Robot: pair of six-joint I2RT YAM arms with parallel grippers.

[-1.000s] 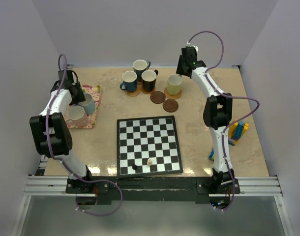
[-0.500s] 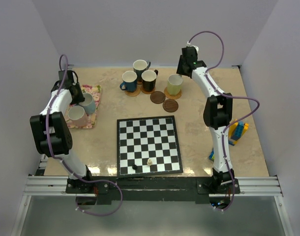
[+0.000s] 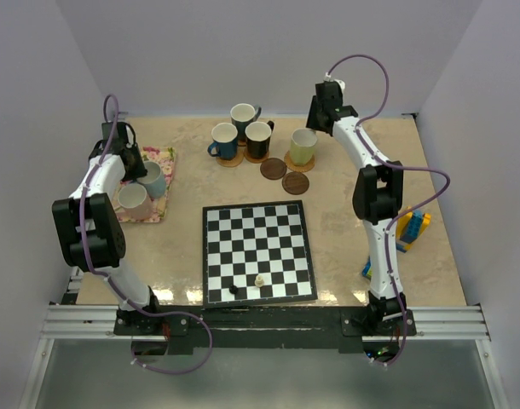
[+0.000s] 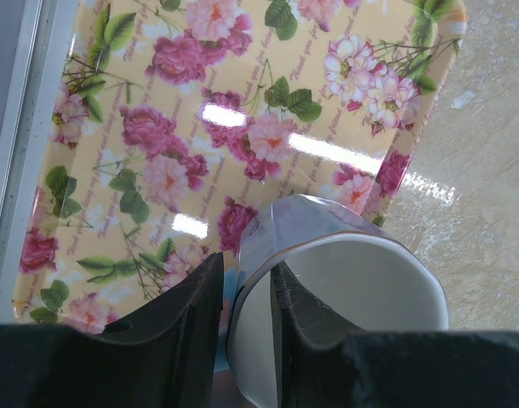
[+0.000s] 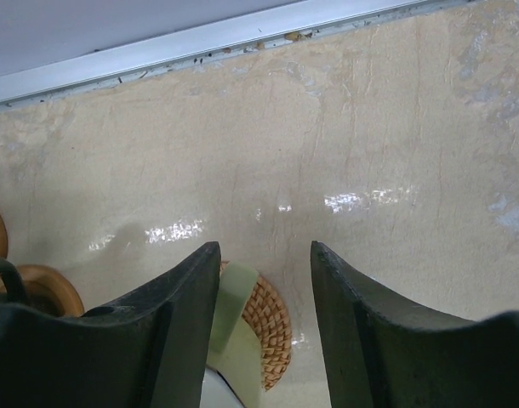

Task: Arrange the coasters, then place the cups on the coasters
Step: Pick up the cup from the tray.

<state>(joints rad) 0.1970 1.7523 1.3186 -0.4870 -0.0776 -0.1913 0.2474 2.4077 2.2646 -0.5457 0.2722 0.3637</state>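
Observation:
My left gripper [image 4: 245, 263] is closing on the wall of the light blue cup [image 4: 345, 255], one finger inside the rim and one outside; the cup stands on the floral mat [image 4: 157, 127]. The pink cup [image 3: 132, 198] stands beside it. My right gripper [image 5: 264, 251] hangs open above the pale green cup [image 5: 234, 319], whose handle lies by the left finger; that cup stands on a woven coaster [image 5: 276, 327]. At the back, the dark blue [image 3: 224, 139], teal [image 3: 244, 114] and black [image 3: 259, 135] cups are grouped. Two bare dark coasters [image 3: 274, 168] [image 3: 295, 182] lie in front of them.
A chessboard [image 3: 257, 239] with two pieces near its front edge fills the middle of the table. Toy bricks [image 3: 412, 228] lie at the right edge. The back wall rail [image 5: 200, 38] runs close behind the right gripper.
The left jaws have narrowed onto the light blue cup's wall. The right gripper has opened a little.

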